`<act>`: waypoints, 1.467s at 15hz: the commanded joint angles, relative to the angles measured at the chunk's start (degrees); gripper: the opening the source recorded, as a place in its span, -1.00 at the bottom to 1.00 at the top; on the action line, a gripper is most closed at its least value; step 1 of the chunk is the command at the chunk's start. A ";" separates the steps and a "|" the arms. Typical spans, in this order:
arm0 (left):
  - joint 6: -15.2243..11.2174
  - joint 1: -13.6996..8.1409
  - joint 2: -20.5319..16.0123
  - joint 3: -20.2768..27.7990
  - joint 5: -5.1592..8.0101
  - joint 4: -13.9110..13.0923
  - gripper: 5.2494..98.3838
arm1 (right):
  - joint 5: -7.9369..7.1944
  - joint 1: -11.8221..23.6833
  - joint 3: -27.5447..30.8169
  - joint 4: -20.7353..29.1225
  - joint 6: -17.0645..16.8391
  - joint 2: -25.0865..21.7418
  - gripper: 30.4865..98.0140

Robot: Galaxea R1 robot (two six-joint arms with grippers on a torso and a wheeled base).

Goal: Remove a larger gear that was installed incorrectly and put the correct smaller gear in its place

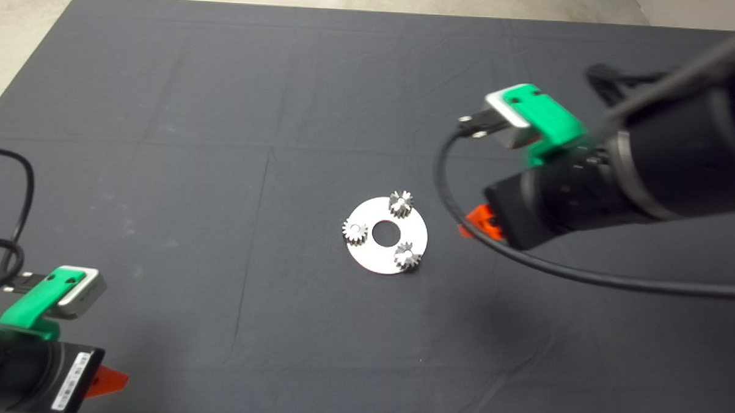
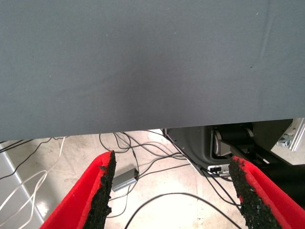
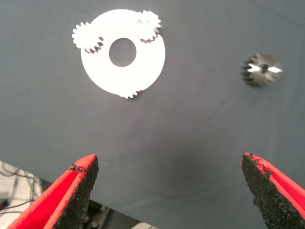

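A round silver plate (image 1: 375,255) with a centre hole lies mid-mat and carries three small gears (image 1: 400,203), (image 1: 355,231), (image 1: 406,255), all the same size. I cannot tell which of them is the task's smaller gear. The right wrist view shows the plate (image 3: 143,64) and, apart from it on the bare mat, the larger gear (image 3: 261,69), darker and lying alone. My right gripper (image 3: 169,162) hangs open and empty above the mat, short of both. In the head view the right arm hides the larger gear. My left gripper (image 2: 174,164) is parked open at the mat's near left corner.
The dark mat (image 1: 223,134) covers the table. A black cable (image 1: 585,276) loops from the right arm over the mat right of the plate. Past the mat's edge, the left wrist view shows floor with cables (image 2: 143,152) and dark equipment (image 2: 228,143).
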 commanded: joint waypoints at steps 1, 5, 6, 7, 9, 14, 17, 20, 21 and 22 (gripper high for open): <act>-0.95 -0.26 -0.27 1.20 -2.04 0.17 0.17 | -3.82 5.27 5.97 1.87 2.76 -5.57 0.44; -4.04 -0.17 -1.29 1.73 -2.67 0.70 0.17 | -4.00 5.20 7.92 1.87 2.41 -12.91 0.44; -4.04 -0.17 -1.79 1.64 -2.59 0.73 0.17 | -4.00 4.77 8.10 1.87 1.95 -15.79 0.44; -4.13 -0.08 -2.63 1.73 -2.33 0.70 0.17 | -4.00 4.76 8.35 1.87 1.02 -19.61 0.44; -4.04 -0.08 -5.97 1.82 -2.41 0.70 0.17 | -4.17 3.28 8.36 1.61 -3.46 -25.46 0.44; -3.69 0.00 -11.70 1.91 -2.67 0.61 0.17 | -4.09 -1.65 8.36 1.43 -6.99 -26.36 0.44; -3.96 0.09 -11.87 1.91 -2.51 0.61 0.17 | -4.09 -4.11 8.27 1.52 -8.13 -26.44 0.44; -3.78 0.09 -11.87 1.73 -0.35 0.35 0.17 | -4.17 -10.07 7.77 1.43 -8.49 -26.03 0.44; -3.47 0.27 -11.00 1.64 1.40 0.43 0.17 | -4.17 -12.88 7.53 1.39 -8.49 -25.87 0.44; -3.17 0.27 -9.66 1.29 3.14 0.43 0.17 | -4.17 -14.58 6.85 1.08 -8.49 -26.37 0.44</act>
